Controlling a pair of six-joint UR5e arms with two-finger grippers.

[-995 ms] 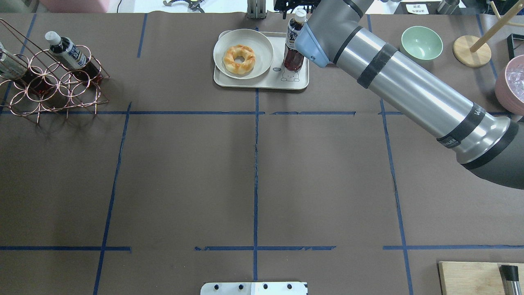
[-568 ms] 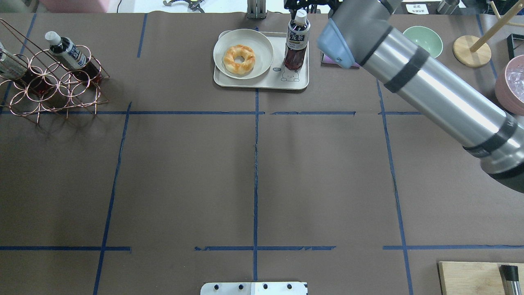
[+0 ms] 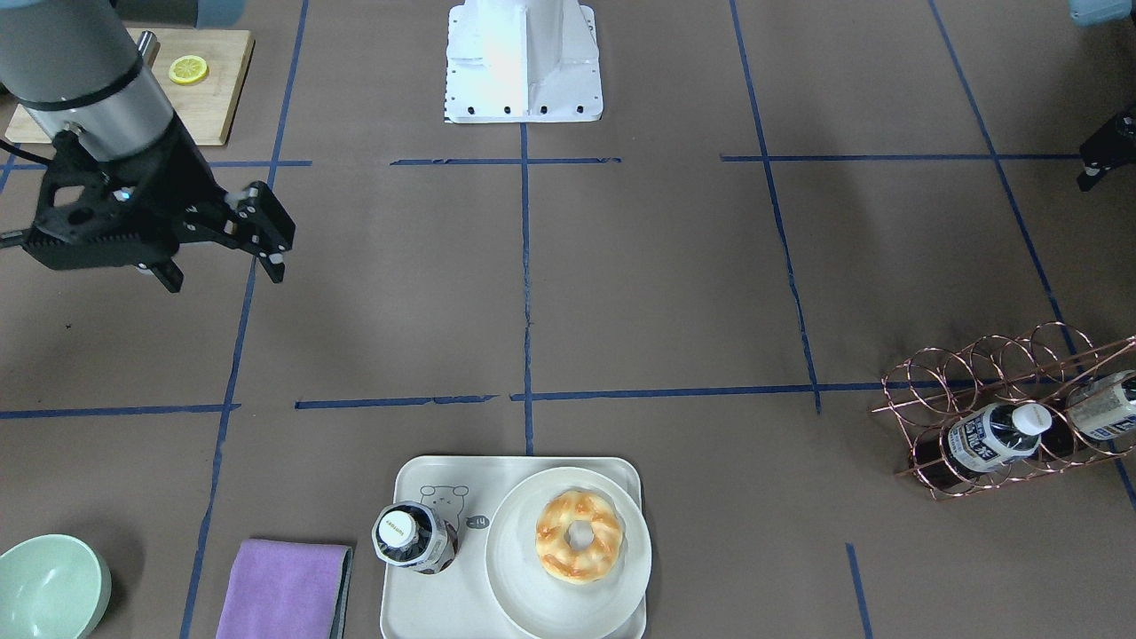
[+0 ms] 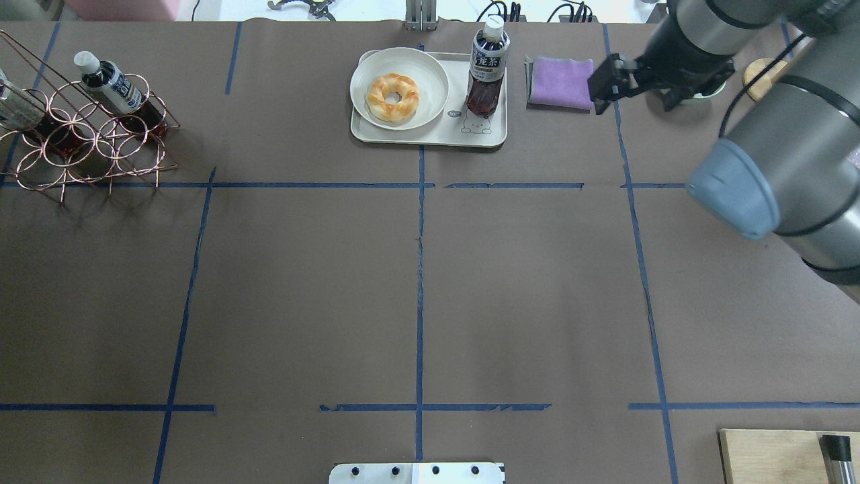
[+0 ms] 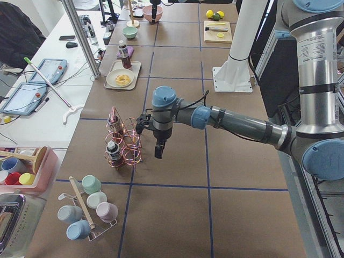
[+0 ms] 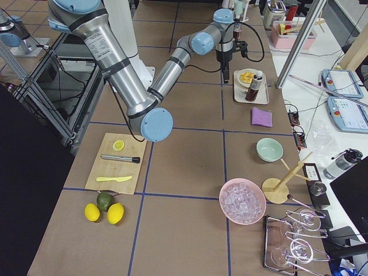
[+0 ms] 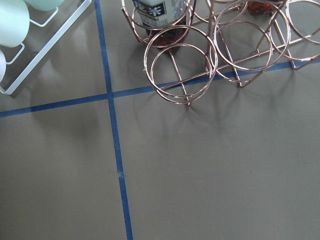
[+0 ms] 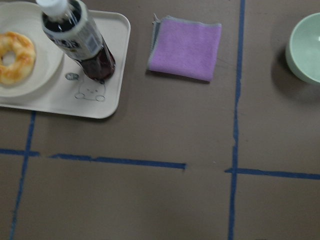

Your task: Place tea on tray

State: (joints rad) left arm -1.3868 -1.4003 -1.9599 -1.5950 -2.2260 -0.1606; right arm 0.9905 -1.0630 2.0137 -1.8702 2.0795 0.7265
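The tea (image 4: pixel 487 64), a white-capped bottle of dark reddish-brown drink, stands upright on the cream tray (image 4: pixel 430 134) beside the bear drawing. It also shows in the front view (image 3: pixel 410 537) and the right wrist view (image 8: pixel 77 37). My right gripper (image 4: pixel 635 97) is open and empty, raised to the right of the tray beyond the purple cloth; it also shows in the front view (image 3: pixel 222 262). My left gripper (image 5: pixel 158 148) hangs beside the copper wire rack; it is open.
A round plate (image 4: pixel 400 87) with a doughnut fills the tray's left part. A purple cloth (image 4: pixel 561 82) and a green bowl (image 8: pixel 305 47) lie to its right. The wire rack (image 4: pixel 87 128) holds two other bottles at far left. A wooden board (image 4: pixel 786 457) is at the near right.
My right arm has pulled back to the right, away from the tea, which stays standing on the tray. The purple cloth is now uncovered.
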